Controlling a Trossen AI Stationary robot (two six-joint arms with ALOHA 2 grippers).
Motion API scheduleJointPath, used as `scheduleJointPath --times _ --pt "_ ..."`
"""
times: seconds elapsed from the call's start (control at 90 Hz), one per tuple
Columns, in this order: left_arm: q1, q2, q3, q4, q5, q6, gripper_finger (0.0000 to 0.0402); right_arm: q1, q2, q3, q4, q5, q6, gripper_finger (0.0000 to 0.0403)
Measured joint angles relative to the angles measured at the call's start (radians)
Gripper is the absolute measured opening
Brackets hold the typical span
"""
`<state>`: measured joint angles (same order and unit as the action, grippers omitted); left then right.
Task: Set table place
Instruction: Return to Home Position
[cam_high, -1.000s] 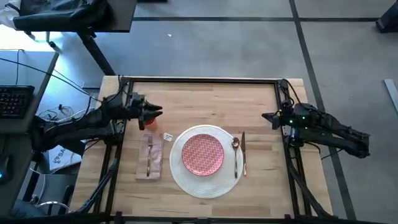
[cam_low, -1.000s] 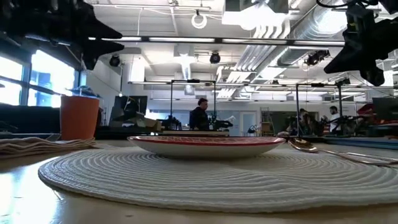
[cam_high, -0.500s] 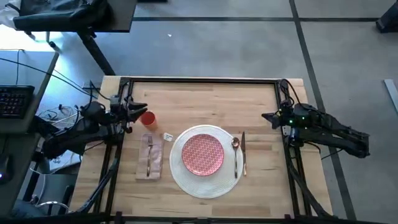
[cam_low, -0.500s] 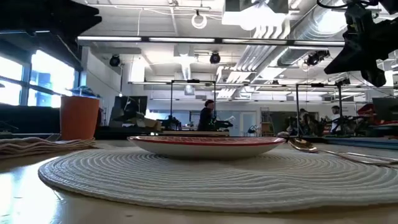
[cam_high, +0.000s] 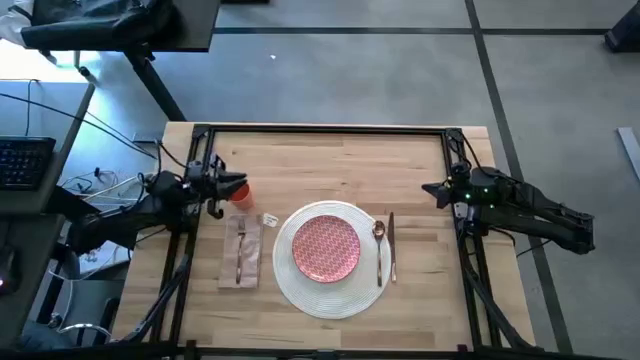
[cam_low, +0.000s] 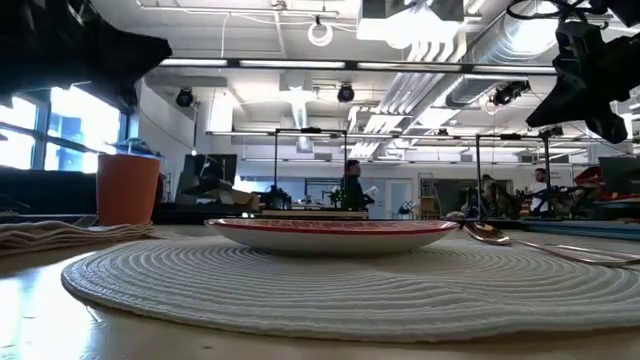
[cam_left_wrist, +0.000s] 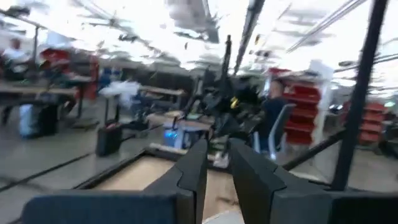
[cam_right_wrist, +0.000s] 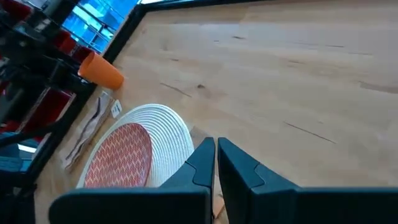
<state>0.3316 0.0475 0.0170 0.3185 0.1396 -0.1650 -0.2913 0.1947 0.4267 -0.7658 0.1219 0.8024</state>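
The round white placemat (cam_high: 325, 283) lies on the light-wood table (cam_high: 330, 160) near its front edge, with the red-patterned plate (cam_high: 325, 247) resting on it. To its left lies the napkin (cam_high: 248, 262) with a fork (cam_high: 239, 250) on top. A spoon (cam_high: 379, 245) and a knife (cam_high: 392, 245) lie at the mat's right rim. The orange cup (cam_low: 127, 188) stands upright beyond the napkin. My left gripper (cam_high: 240, 181) hovers shut just above and left of the cup, holding nothing. My right gripper (cam_high: 428, 188) waits shut at the table's right side.
A small white tag (cam_high: 270, 220) lies between the cup and the placemat. The table's black frame posts (cam_high: 200, 135) stand at the far corners. A dark desk with a keyboard (cam_high: 25, 160) is off the left edge. A person (cam_low: 352, 185) walks far behind the table.
My left gripper has pulled back from over the cup toward the table's left edge, then come a little way back toward the cup. The cup has stayed upright in place. The person in the background has walked to the right.
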Motion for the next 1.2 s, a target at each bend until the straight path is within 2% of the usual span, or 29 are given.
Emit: scheduleJointPath --times 0.2,0.322,0.433,0.567,0.811,0.967,1.122,1.2 --pt "-0.035 -0.013 -0.005 -0.142 -0.186 0.112 0.0018 0.000 0.000 0.000 0.048 -0.021 -0.103 0.0000" --pt "-0.040 -0.013 -0.005 -0.240 -0.261 0.043 0.0010 0.000 -0.001 0.000 0.128 -0.032 -0.229 0.0000" --pt "-0.040 -0.010 -0.005 -0.294 -0.257 -0.075 0.0010 0.000 -0.002 0.000 0.219 -0.081 -0.296 0.0000" --pt "-0.040 -0.007 -0.005 -0.297 -0.245 -0.111 0.0010 0.000 -0.021 0.000 0.356 -0.167 -0.411 0.0000" --pt "-0.040 -0.007 -0.005 -0.298 -0.244 -0.112 0.0010 -0.001 0.010 0.000 0.600 -0.159 -0.633 0.0000" --pt "-0.040 -0.007 -0.005 -0.298 -0.244 -0.112 0.0010 -0.001 0.042 0.000 0.536 -0.010 -0.641 0.0000" --pt "-0.040 -0.007 -0.004 -0.298 -0.244 -0.113 0.0010 -0.001 0.045 0.000 0.478 0.008 -0.624 0.0000" --pt "-0.040 -0.007 -0.004 -0.298 -0.244 -0.113 0.0010 -0.001 0.042 0.000 0.453 -0.021 -0.634 0.0000"
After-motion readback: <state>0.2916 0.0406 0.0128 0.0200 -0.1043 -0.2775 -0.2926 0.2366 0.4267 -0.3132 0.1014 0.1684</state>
